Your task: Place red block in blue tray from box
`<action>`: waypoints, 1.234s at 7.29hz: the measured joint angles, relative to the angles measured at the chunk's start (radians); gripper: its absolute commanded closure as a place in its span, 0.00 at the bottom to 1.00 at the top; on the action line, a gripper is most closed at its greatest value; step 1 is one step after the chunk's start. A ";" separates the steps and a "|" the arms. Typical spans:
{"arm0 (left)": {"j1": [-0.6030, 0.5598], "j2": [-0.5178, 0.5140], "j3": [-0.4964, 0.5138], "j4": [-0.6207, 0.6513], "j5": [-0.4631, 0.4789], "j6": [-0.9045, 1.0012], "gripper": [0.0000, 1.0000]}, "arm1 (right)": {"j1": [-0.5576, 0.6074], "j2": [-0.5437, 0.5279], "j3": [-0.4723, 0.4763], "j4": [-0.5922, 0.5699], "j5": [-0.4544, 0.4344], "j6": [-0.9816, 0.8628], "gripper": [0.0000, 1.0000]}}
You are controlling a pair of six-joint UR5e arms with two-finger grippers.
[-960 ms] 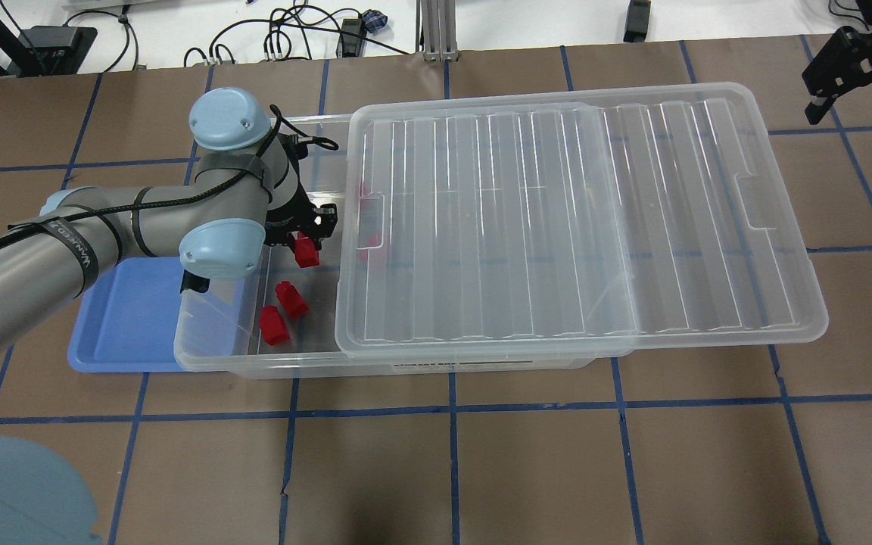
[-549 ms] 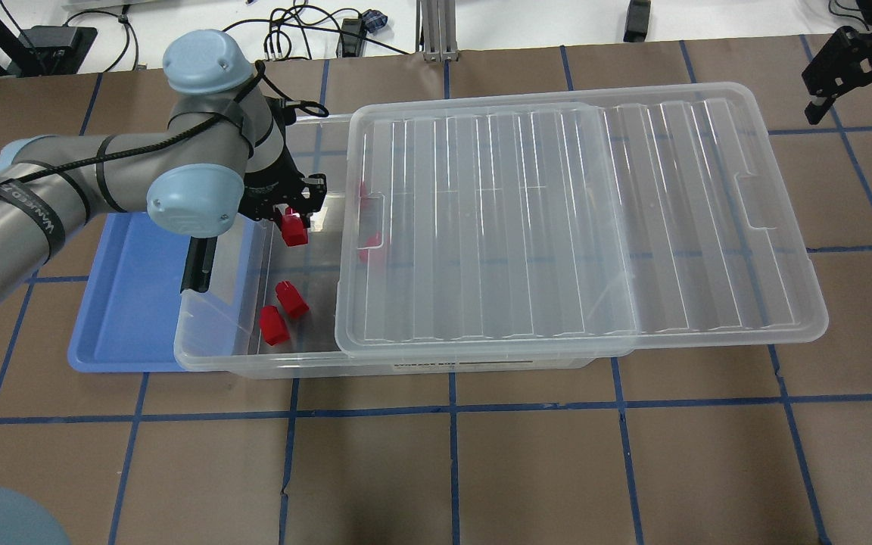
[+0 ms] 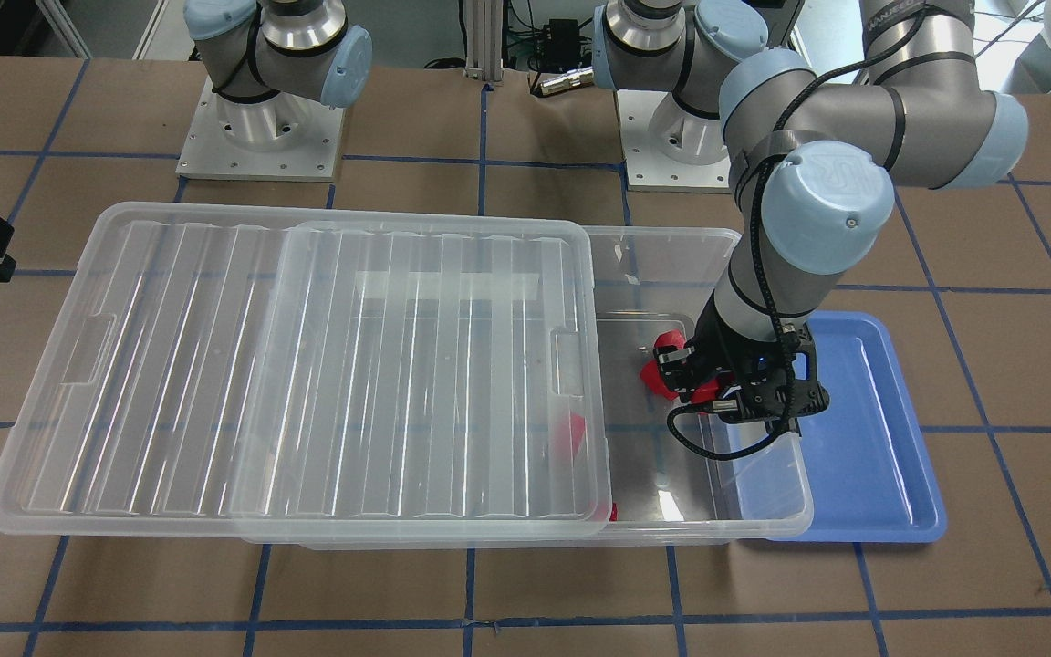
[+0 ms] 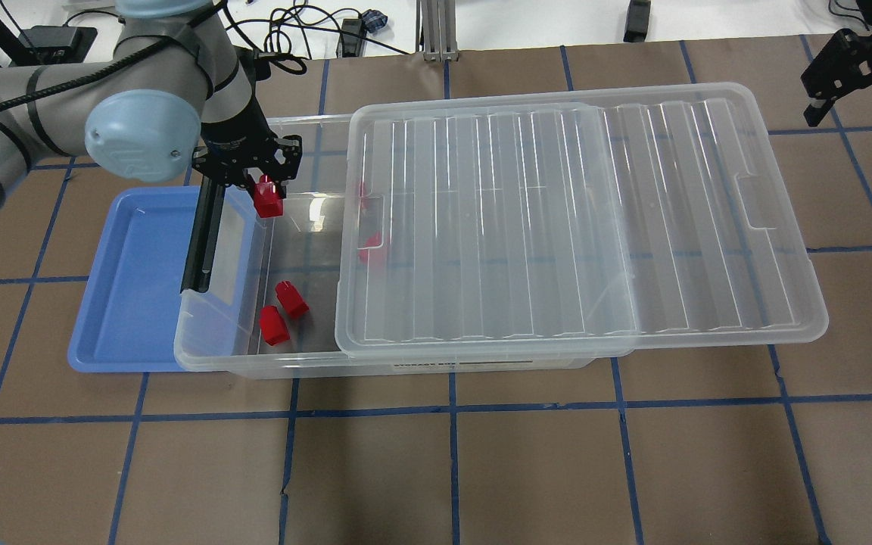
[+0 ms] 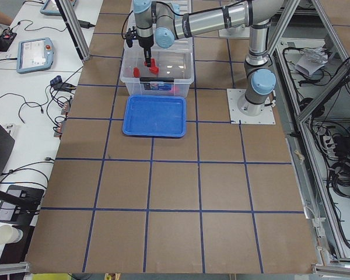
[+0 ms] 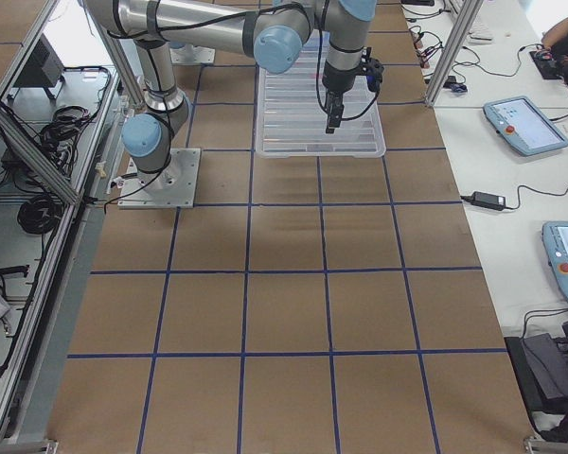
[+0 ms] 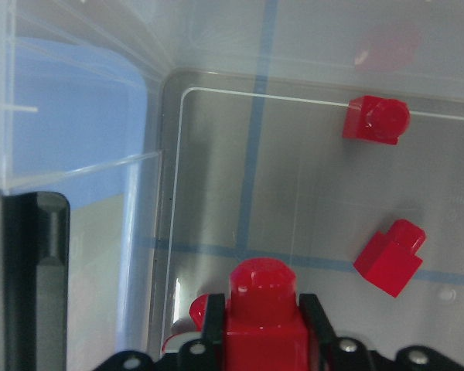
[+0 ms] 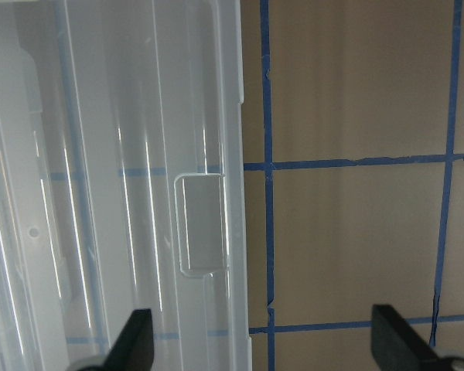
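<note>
Left gripper clamps a glossy red block, square-bodied with a round stud on top, above the open end of the box, near the corner beside the tray.

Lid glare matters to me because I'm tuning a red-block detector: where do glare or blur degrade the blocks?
Overhead exterior: white glare streaks run along the lid ribs, and covered blocks are pale smudges, while two uncovered blocks look crisp. Exterior front-facing: a bright reflection on the box floor. Left wrist-mounted: the gripped red block looks slightly soft.
</note>
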 measured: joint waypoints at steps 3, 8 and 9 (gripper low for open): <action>0.113 0.038 0.011 -0.039 -0.007 0.201 1.00 | 0.000 0.001 0.004 0.001 0.000 -0.001 0.00; 0.407 -0.044 -0.071 0.021 -0.075 0.631 1.00 | -0.006 0.013 0.010 -0.012 -0.010 -0.015 0.00; 0.420 -0.068 -0.120 0.081 -0.082 0.651 1.00 | -0.008 0.018 0.011 -0.015 -0.014 -0.016 0.00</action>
